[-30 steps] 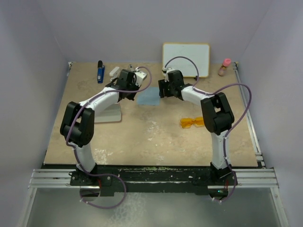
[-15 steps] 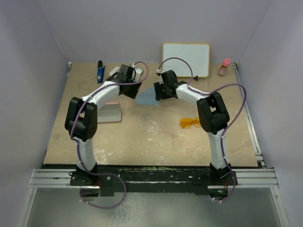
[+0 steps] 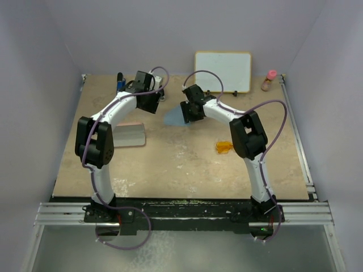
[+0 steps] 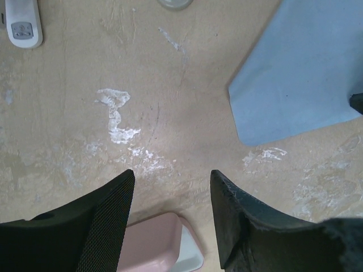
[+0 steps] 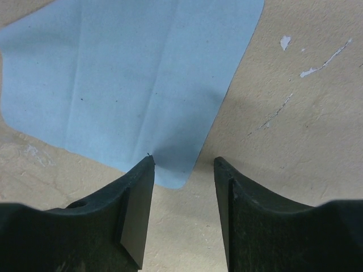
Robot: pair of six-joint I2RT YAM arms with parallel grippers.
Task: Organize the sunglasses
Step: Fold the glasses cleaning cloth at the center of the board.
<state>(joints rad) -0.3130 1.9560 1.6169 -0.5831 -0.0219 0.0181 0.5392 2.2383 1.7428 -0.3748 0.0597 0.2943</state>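
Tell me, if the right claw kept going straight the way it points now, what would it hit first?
Probably a corner of the light blue cloth, which lies flat on the table. The right gripper points down with its open jaws framing that corner; its height above it is unclear.

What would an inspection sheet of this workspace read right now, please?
Surface: tan table, white scuffs.
Job's things: sunglasses lying on the table, partly hidden by the right arm.
Clutter: blue cloth, pink case, whiteboard, small pink-capped bottle.
Grippers: left gripper open over bare table; right gripper open, straddling the cloth's corner.
Cables: purple cables loop along both arms.
Surroundings: plain pale walls; nothing else seen.
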